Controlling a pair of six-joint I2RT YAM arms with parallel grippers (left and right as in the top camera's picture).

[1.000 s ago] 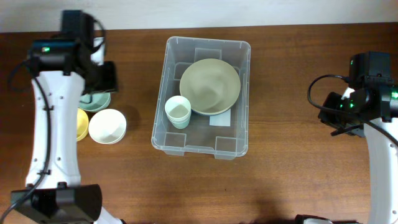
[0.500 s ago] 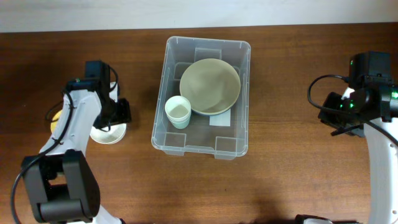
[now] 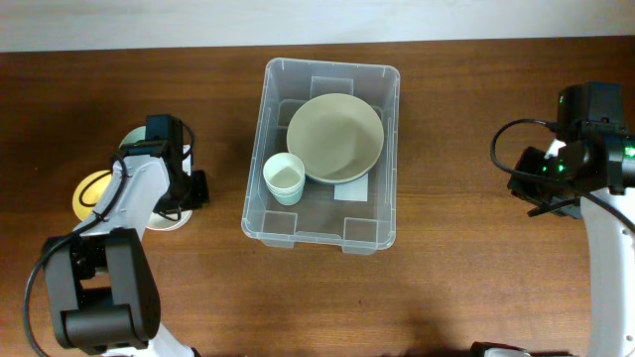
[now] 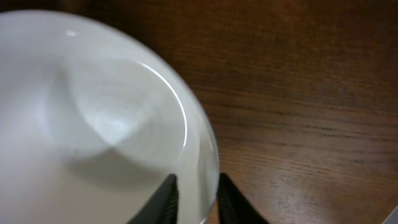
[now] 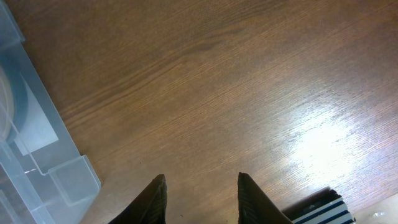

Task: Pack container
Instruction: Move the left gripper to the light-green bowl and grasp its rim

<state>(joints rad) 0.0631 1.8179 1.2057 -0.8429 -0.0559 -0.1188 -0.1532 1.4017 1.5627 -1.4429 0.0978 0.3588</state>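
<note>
Seen from overhead, the container [image 3: 332, 65] stands in the centre of the dark brown wooden surface [image 3: 466, 278]. It is a clear plastic box, rectangular, with rounded corners and moulded ribs. Inside it lie a wide, shallow olive-beige bowl [image 3: 335, 137] toward 12 o'clock, a small pale mint cup [image 3: 284, 178] at 8 o'clock of that bowl, and a white label [image 3: 352, 191] on the base, partly under the bowl. At 9 o'clock of the container the left arm [image 3: 134, 193], white with black joints, bends down over a white bowl [image 3: 167, 220] and covers most of it. A yellow bowl [image 3: 87, 193] and a pale green bowl [image 3: 134, 136] are also partly hidden by this arm. At 3 o'clock the right arm [image 3: 585, 149] is well apart from the container, and its lower part is cut off by the edge.

In the left wrist view the white bowl is smooth and glossy and a little blurred, and the frame cuts it off at 9 and 6 o'clock. The left hand [image 4: 196, 202] is closing on its rim, one dark finger inside and one outside. Only the fingertips show.

In the right wrist view the right hand [image 5: 202, 199] has its two dark fingers spread, with nothing between them, above bare grained wood with a bright glare. A corner of the container shows at 8 o'clock. A black-and-white striped thing [image 5: 320, 208] at 5 o'clock is cut off, and I cannot tell what it is.
</note>
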